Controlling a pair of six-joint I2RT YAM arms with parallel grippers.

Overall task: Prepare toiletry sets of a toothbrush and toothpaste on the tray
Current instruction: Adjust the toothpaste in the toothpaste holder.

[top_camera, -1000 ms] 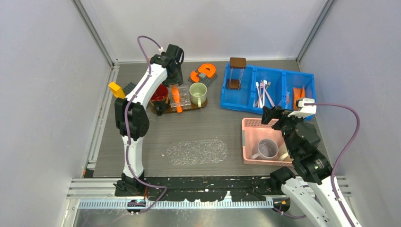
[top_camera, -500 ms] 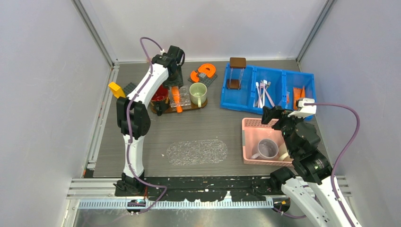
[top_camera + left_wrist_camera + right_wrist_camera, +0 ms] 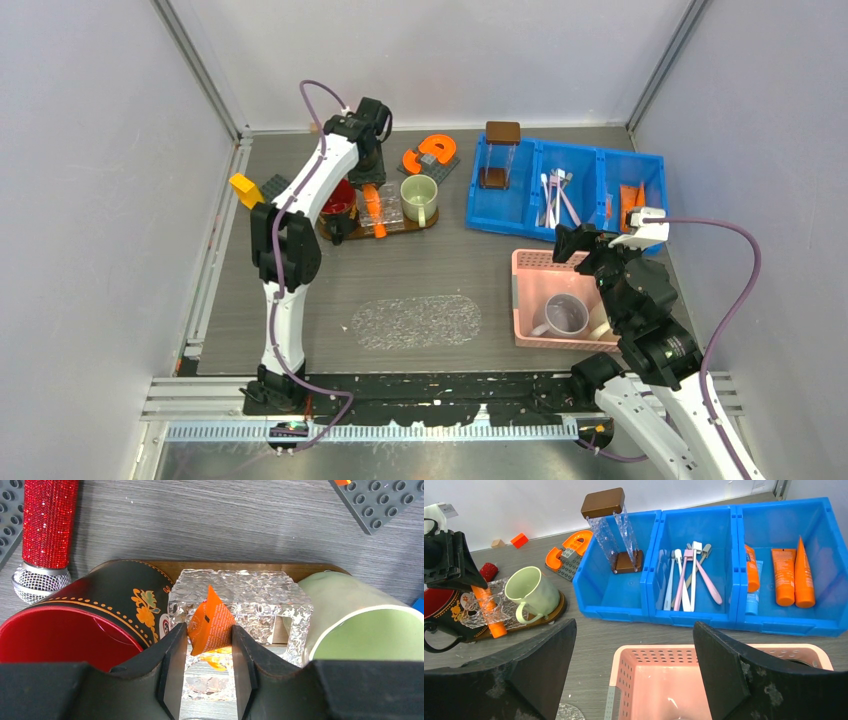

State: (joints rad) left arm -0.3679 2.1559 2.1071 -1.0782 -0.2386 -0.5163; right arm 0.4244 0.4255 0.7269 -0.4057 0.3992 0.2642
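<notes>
- left gripper [image 3: 209, 631] is down over the tray group. its jaws are set to a small gap with the crimped flat end of a toothpaste tube [image 3: 212, 612] between them. both pads look to be touching it, so we call that a pinch.
- right gripper [image 3: 633, 630] hangs wide open above the pink basket [image 3: 714, 652], with nothing in it.
- that tube stands tilted over the clear tray [image 3: 260, 597], which sits on a brown board [image 3: 305, 570] between a red-lined mug [image 3: 75, 635] and a green mug [image 3: 360, 615].
- handling, as we judge it: the tube is light and soft-bodied with a slick skin, so it will squash and slide if squeezed at the belly. the flat crimp is its stiffest, thinnest part and the right place to hold.
- toothbrushes [image 3: 686, 577] lie in the middle compartment of the blue bin [image 3: 704, 617], and spare tubes [image 3: 796, 575] in its right one. the brushes look thin, stiff, light and apt to roll, so we'd take them mid-handle.
- surface: a matte grey wood-grain table [image 3: 225, 520] that should give decent friction. the tray is knobbly and glassy, likely brittle and slippery.
- room: tight. the mugs sit just beside the tray on both sides, so the fingers have little margin sideways. straight up looks free.
</notes>
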